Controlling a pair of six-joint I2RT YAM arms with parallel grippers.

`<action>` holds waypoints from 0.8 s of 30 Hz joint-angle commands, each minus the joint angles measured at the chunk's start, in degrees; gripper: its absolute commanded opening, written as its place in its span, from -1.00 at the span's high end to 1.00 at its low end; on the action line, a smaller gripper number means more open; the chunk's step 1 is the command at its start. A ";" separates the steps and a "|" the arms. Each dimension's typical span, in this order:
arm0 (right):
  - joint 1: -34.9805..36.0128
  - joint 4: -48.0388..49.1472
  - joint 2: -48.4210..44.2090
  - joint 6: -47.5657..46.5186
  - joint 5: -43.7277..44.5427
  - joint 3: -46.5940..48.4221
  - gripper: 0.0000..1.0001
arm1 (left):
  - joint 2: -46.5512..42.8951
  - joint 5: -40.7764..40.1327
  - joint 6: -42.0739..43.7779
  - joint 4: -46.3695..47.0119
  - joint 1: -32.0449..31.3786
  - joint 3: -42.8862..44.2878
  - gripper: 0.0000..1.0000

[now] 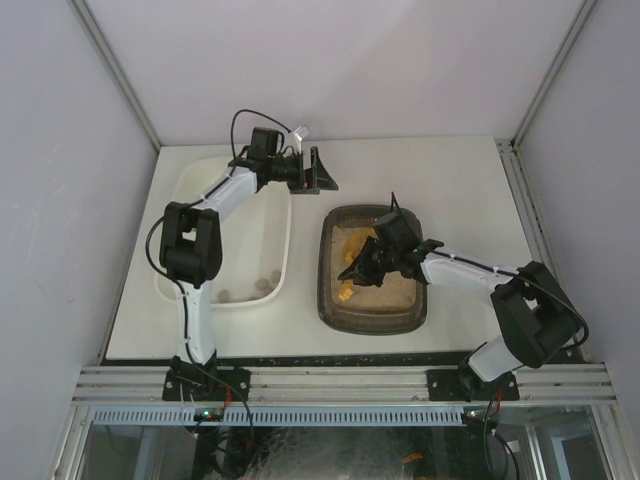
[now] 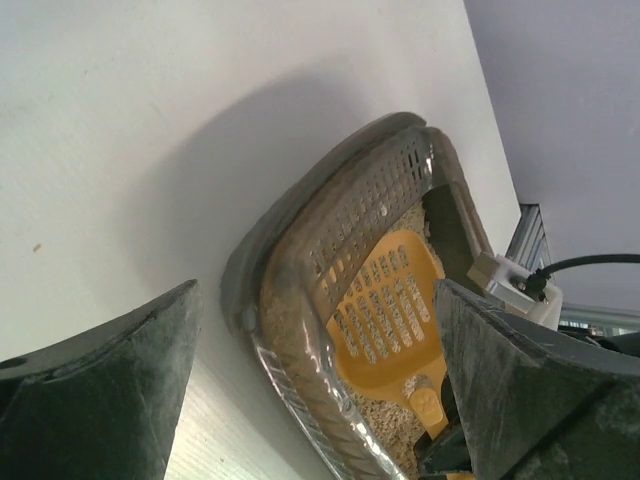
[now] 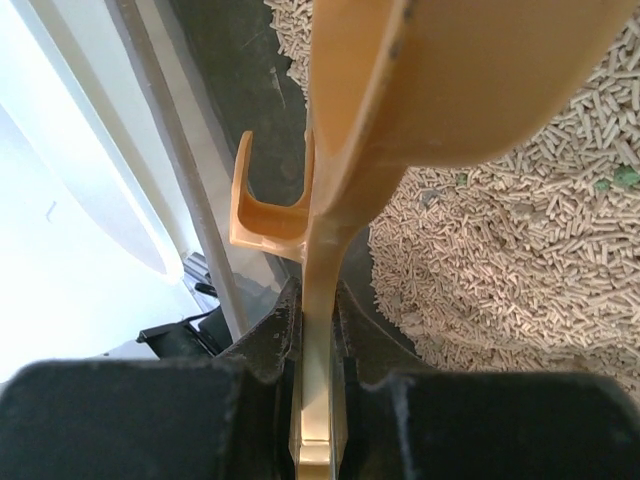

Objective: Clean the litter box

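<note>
The litter box (image 1: 372,270) is seen on the white desk (image 1: 440,175), right of centre. It is set just beside a larger white tub (image 1: 287,240), with a narrow strip of desk left between the two. The box is filled with pale beige pellet litter (image 3: 520,260). In the left wrist view a grey perforated wall (image 2: 365,215) is shown along one end of its inside.

A yellow-orange slotted scoop (image 2: 385,300) is held inside the box, over the litter. Its thin handle is clamped between the fingers of the right hand (image 3: 318,330). In the right wrist view the handle is seen running up from the closed fingers, and a small hook (image 3: 262,215) is seen branching off its side. The right arm is reached in over the box from the right.

The left hand (image 1: 318,170) is held over the desk, beyond the far corner of the tub and near the far left corner of the litter box. Its fingers (image 2: 110,380) are spread wide apart, and nothing is gripped between them. A few small brown lumps (image 1: 262,285) are seen at the near end of the tub floor.
</note>
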 commanded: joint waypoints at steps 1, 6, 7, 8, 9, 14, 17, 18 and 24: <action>-2.02 7.61 3.41 -0.63 -0.35 -1.44 1.00 | -6.24 -1.41 4.52 1.76 -0.02 -3.06 -0.99; -4.11 21.22 6.51 7.02 -5.73 -8.20 1.00 | -7.22 -1.41 5.50 1.46 -0.09 -5.39 -0.99; -4.49 25.08 6.57 9.88 -6.58 -10.38 1.00 | -7.33 -1.17 5.37 1.58 -0.09 -5.80 -0.99; -4.81 28.69 6.46 12.60 -7.09 -12.02 1.00 | -7.46 -0.95 5.32 1.73 -0.10 -6.17 -0.99; -5.01 31.49 6.07 14.71 -7.56 -13.41 1.00 | -7.61 -0.74 5.32 1.88 -0.10 -6.53 -1.00; -5.61 29.53 -0.13 16.49 -6.40 -14.41 1.00 | -7.57 0.64 5.42 3.17 -0.23 -6.42 -0.99; -7.30 25.52 -4.13 15.58 -7.52 -13.93 1.00 | -5.00 0.94 8.42 -1.88 -0.74 -1.28 -0.99; -7.90 23.56 -5.94 14.77 -7.88 -13.58 1.00 | -3.81 0.13 9.78 -4.67 -0.91 1.08 -1.00; -11.45 15.25 -8.59 11.90 -13.65 -11.08 1.00 | 0.12 -0.62 13.46 -10.38 -2.23 6.26 -0.99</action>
